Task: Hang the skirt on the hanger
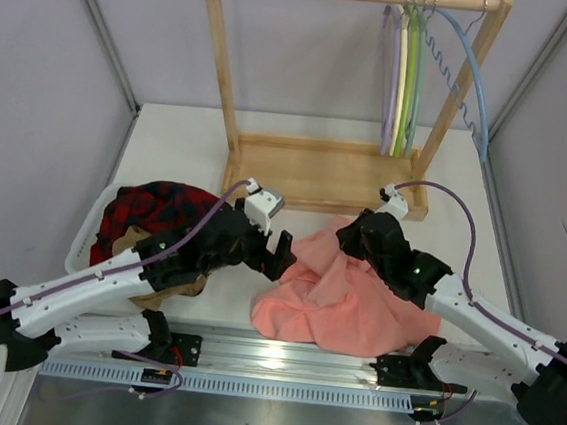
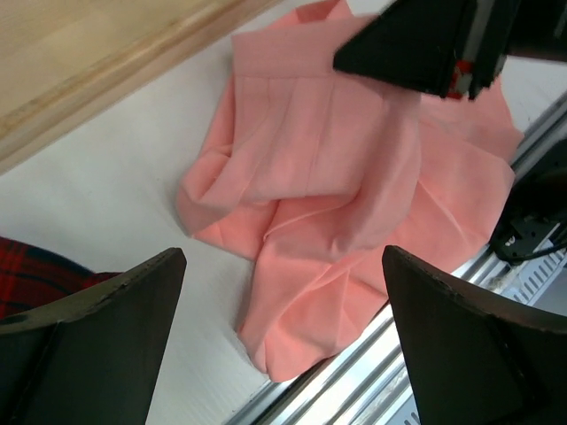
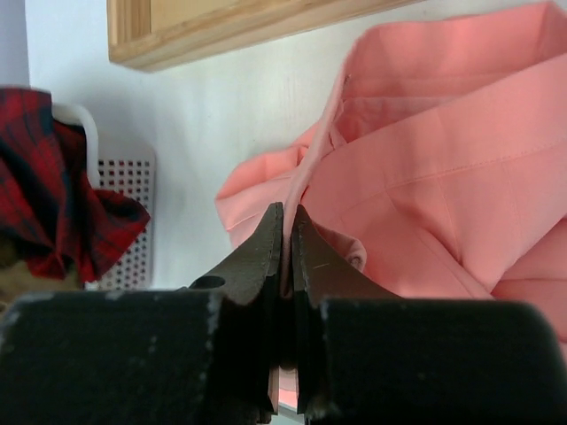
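Observation:
The salmon-pink skirt (image 1: 350, 299) lies crumpled on the table near the front edge; it also shows in the left wrist view (image 2: 354, 204) and the right wrist view (image 3: 443, 177). My right gripper (image 3: 287, 212) is shut on a thin edge of the skirt at its upper part (image 1: 346, 241). My left gripper (image 2: 283, 301) is open and empty, hovering just left of the skirt (image 1: 281, 256). The lilac hanger (image 1: 388, 77) hangs on the wooden rack's rail at the back with the other hangers.
A wooden rack (image 1: 313, 170) stands at the back with cream, green and light blue hangers (image 1: 477, 80). A white basket (image 1: 94, 224) at the left holds a red plaid garment (image 1: 153, 210) and a tan one. A metal rail (image 1: 280, 358) runs along the front.

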### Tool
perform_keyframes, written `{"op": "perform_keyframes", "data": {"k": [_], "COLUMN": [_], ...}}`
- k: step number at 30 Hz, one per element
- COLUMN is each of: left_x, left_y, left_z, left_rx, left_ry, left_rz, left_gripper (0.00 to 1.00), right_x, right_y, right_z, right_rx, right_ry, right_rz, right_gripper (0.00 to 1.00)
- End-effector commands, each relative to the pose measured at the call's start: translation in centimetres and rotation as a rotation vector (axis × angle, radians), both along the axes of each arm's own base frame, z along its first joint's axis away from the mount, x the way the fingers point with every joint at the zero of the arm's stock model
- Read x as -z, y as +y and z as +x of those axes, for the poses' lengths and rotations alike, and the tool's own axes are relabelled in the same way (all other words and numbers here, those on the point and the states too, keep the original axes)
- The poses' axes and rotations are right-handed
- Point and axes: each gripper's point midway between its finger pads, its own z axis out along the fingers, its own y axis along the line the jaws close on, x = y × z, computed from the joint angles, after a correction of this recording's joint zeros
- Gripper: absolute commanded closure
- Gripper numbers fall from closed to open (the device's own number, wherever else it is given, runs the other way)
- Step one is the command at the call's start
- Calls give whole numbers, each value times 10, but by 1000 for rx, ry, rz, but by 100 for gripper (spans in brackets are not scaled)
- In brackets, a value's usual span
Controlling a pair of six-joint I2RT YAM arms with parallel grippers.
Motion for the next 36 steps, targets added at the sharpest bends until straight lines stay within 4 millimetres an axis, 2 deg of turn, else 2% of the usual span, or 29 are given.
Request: {"op": "perform_keyframes", "data": {"k": [1, 3, 4, 6, 7, 8, 9, 13, 14, 15, 17, 18, 19, 20, 23, 26, 27, 28, 29, 30, 31, 32, 33, 34, 35, 36], "left_x": [3, 2, 10, 10, 19, 14, 7, 14, 21, 14, 17, 21, 17, 23, 24, 23, 23, 22, 22, 23, 10, 25, 22, 6, 22, 26], "left_y": [-25, -40, -48, -65, -71, -80, -86, -98, -101, -107, -112, -114, -118, -117, -129, -133, -128, -125, -118, -111, -102, -89, -82, -70, -59, -51], "left_z": [-5, -12, -10, -11, -3, -3, 0, 20, 23, 26, 27, 28, 30, 31, 30, 27, 28, 29, 30, 31, 29, 23, 20, 14, 8, 3], "left_rx": [33, 65, 60, 74, 47, 52, 53, -2, -8, -13, -7, -8, -13, -22, 14, 38, 24, 14, -2, -13, -12, 7, 23, 34, 50, 62], "left_ry": [-61, -68, -67, -84, -96, -111, -126, -188, -189, -201, -205, -206, -217, -217, -221, -213, -218, -222, -223, -226, -238, -227, -241, -256, -240, -229], "left_rz": [-91, -121, -107, -112, -70, -69, -66, -7, 10, -11, -12, -12, -42, -29, -52, -67, -64, -64, -56, -44, -65, -15, -11, -49, -19, -8], "left_gripper": [0, 0, 1, 0, 0, 0, 1, 1, 2, 2, 7, 12, 23, 27, 39, 62, 81, 91, 100, 100, 100, 100, 100, 100, 100, 100], "right_x": [-46, -62, -68, -83, -86, -89, -86, -81, -81, -79, -80, -79, -81, -82, -85, -84, -83, -83, -80, -78, -77, -72, -70, -63, -63, -66], "right_y": [-5, -6, -6, -4, -2, -1, 0, 1, 2, 2, 0, -1, -2, -3, -4, -5, -7, -7, -9, -12, -13, -19, -24, -33, -37, -44], "right_z": [18, 21, 22, 23, 23, 23, 22, 17, 16, 15, 14, 12, 12, 11, 9, 7, 6, 7, 5, 5, 3, 1, -1, -5, -7, -11], "right_rx": [143, 172, 178, 172, 160, 152, 151, 148, 143, 143, 145, 145, 147, 146, 138, 128, 126, 124, 119, 118, 105, 101, 107, 117, 126, 134], "right_ry": [-58, -91, -104, -134, -139, -149, -137, -108, -109, -110, -116, -111, -113, -113, -116, -110, -105, -106, -97, -93, -86, -63, -48, -15, -6, -14], "right_rz": [125, 170, 190, 233, 235, 234, 224, 241, 250, 250, 254, 248, 250, 253, 262, 248, 234, 230, 213, 196, 179, 138, 125, 95, 91, 99], "right_gripper": [100, 100, 100, 100, 100, 100, 100, 100, 100, 100, 100, 100, 100, 100, 100, 100, 100, 95, 81, 70, 59, 40, 32, 26, 18, 15]}}
